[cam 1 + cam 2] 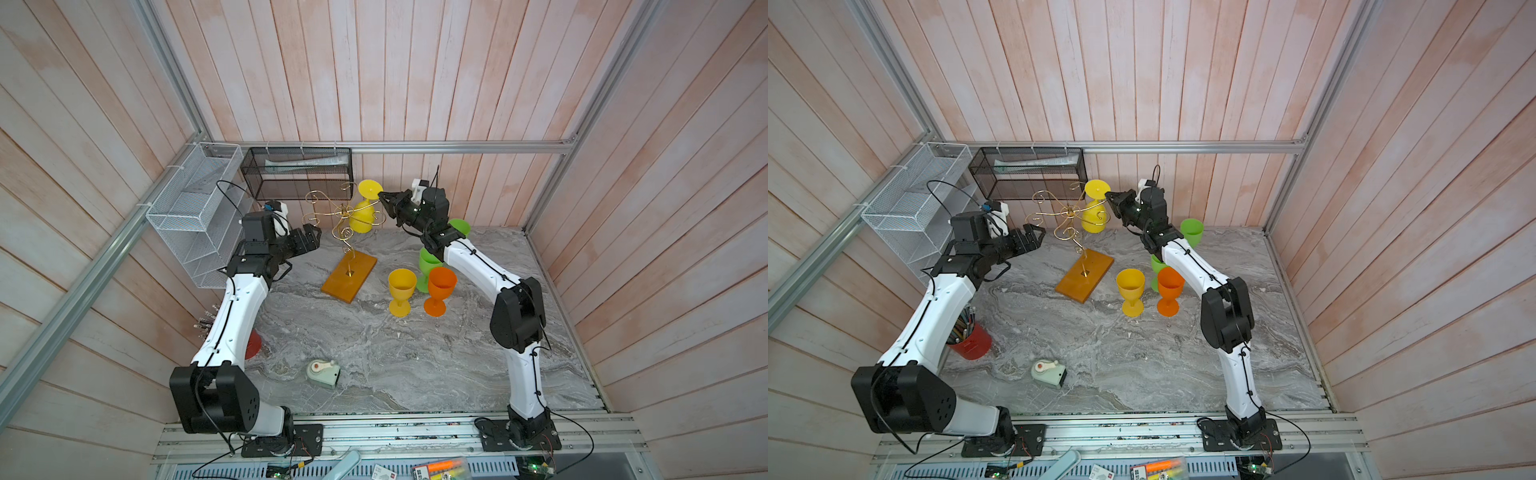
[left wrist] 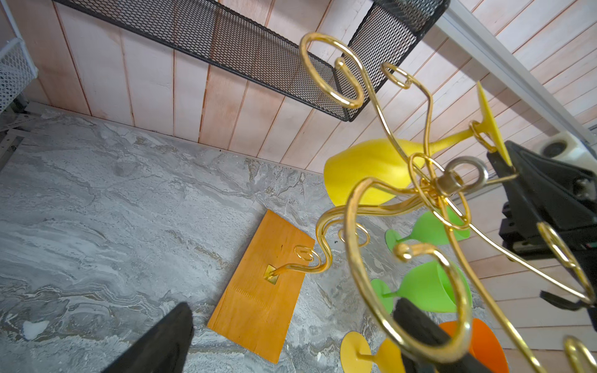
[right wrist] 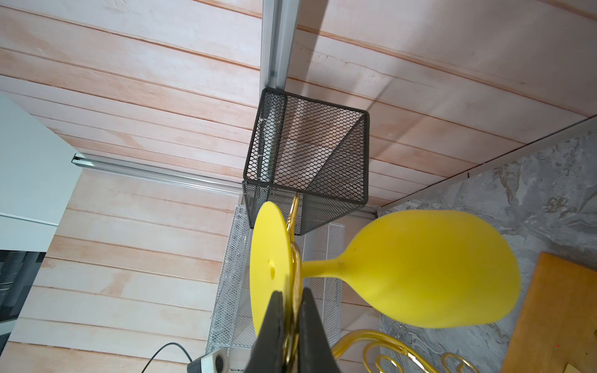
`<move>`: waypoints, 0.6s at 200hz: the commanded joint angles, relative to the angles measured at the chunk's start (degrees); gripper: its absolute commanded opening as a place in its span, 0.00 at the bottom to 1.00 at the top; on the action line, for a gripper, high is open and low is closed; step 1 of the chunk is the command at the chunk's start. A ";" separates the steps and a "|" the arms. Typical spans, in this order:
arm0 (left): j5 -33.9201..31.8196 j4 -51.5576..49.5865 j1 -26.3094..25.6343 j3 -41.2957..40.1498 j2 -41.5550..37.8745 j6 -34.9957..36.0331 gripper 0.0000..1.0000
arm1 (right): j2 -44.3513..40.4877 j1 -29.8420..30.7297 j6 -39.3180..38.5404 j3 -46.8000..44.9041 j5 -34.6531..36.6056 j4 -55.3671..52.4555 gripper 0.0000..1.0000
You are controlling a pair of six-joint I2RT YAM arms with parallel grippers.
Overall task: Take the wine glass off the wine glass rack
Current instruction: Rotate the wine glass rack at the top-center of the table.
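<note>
wine glass (image 1: 362, 217) (yellow, inverted) hanging on wine glass rack (image 1: 338, 284) | right hand (image 1: 384, 196) pinching its foot | left hand (image 1: 315, 237) spread

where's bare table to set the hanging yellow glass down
The widest bare marble lies in front of the standing yellow glass and orange glass, across to the mint gadget. A smaller patch sits between the rack base and the left arm. It is crowded around the green glasses behind them.
</note>
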 commanded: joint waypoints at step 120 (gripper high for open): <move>-0.94 0.50 2.17 13.89 10.53 0.94 0.98 | -12.91 4.11 -6.14 -14.61 12.67 8.04 0.01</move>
